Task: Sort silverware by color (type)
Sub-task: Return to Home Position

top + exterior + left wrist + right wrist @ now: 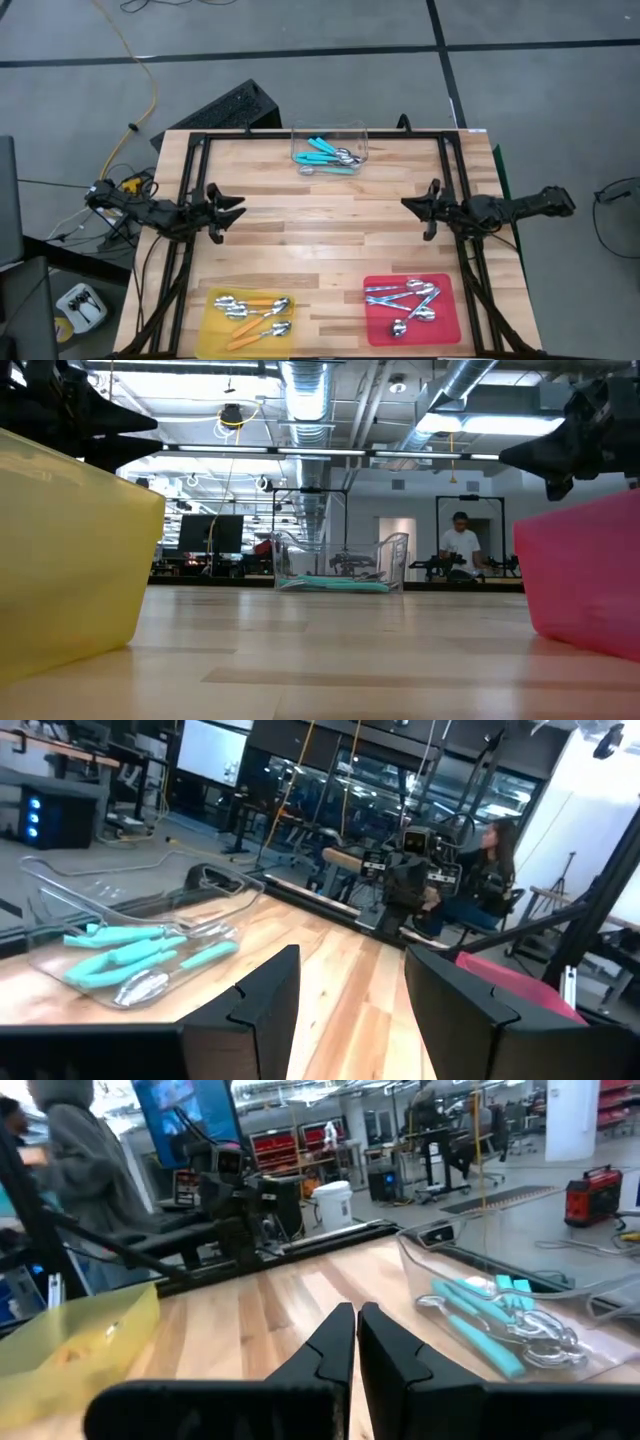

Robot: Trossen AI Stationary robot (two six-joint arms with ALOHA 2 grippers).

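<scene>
Teal-handled metal spoons [325, 152] in the clear plastic tub [362, 135], orange-handled spoons [255, 312] on a yellow flat tray [215, 337] and silver spoons [408, 298] on a red flat tray [447, 326] opposite the tub, left gripper [236, 207] released, right gripper [408, 204] clenched empty, both between tub and trays

Teal spoons [322, 150], orange spoons [262, 306] and, seemingly, silver spoons [405, 296].

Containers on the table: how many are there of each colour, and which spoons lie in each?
Yellow tray: 1, with orange spoons.
Red tray: 1, with silver spoons.
Clear tub: 1, with teal spoons.
Total: 3 containers.
</scene>
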